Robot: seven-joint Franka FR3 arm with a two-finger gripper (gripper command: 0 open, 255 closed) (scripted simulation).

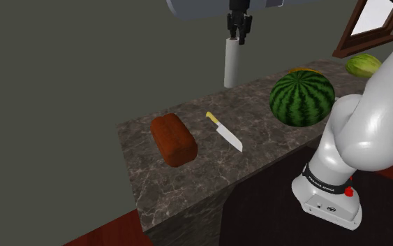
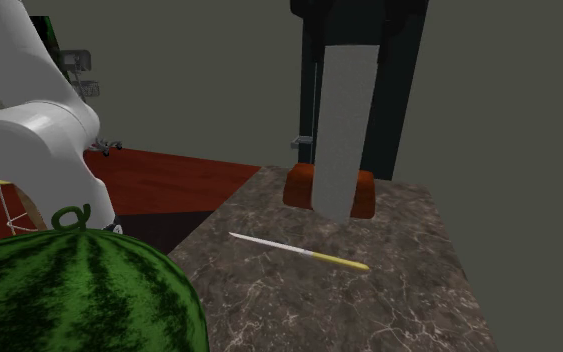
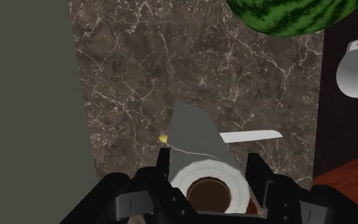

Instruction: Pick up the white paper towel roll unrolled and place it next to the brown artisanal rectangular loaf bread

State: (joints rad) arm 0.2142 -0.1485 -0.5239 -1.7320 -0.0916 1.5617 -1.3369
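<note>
Paper towel roll (image 1: 232, 64): white cylinder, brown core, loose sheet hanging. My gripper (image 1: 237, 36) clamps its top, aloft over mid-counter. Counter (image 1: 209, 175): veined dark marble. Bread loaf (image 1: 174, 140): brown, rectangular, toward the counter's left end in the shoulder view.

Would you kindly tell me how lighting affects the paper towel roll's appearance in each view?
Shoulder view: dim overall, yet the paper towel roll under the gripper renders pale and clear. Second exterior view: the roll looks shaded grey and hides the middle of the loaf. Wrist view: its grey loose sheet covers part of the knife.
</note>
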